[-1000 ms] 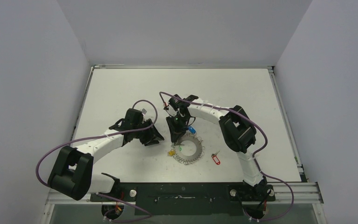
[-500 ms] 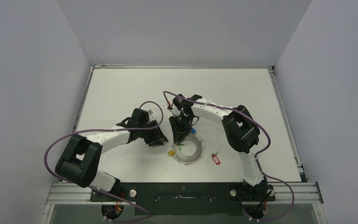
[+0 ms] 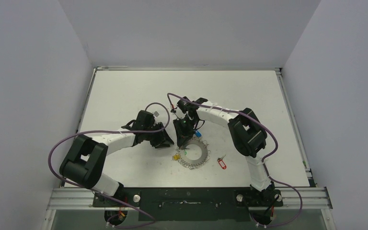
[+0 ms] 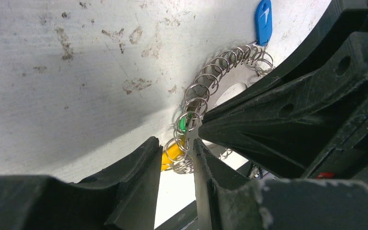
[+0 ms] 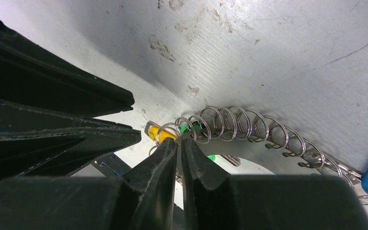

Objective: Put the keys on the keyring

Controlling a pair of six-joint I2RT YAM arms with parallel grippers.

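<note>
My left gripper [image 4: 176, 146] is low over the table [image 3: 124, 91], at the left rim of the keyring [image 5: 273, 165]. Its jaws stand partly apart. The gap between them is narrow and holds nothing. A few of the small wire loops [image 5: 239, 123] on the ring's edge show through the gap, beyond the fingertips, and so does one end of a yellow tag [image 4: 171, 155]. The left finger [image 4: 136, 167] is just short of that tag.

Just to the right, a green tag [image 4: 183, 125] shows through the loops, on the inner side of the rim.

My right gripper [image 5: 178, 143] comes down onto the same stretch of rim from the far side, so its tip almost meets my left one. Its two fingers [image 5: 155, 167] are pressed nearly together, with only a thin slit between them. Their tips rest on a wire loop next to the yellow and green tags. I cannot tell whether the wire is pinched in the slit or only touched.

The keyring lies flat on the table under both tips, with its wide hole towards my right arm.

The key with the blue tag [image 4: 263, 21] lies at the far edge of the ring. The tag is flat on the table just outside the loops, and its near end meets them. I cannot make out whether it is threaded on.

Further right, the key with the red tag [image 3: 222, 165] lies alone on the table. It is clear of the ring and of both grippers.
</note>
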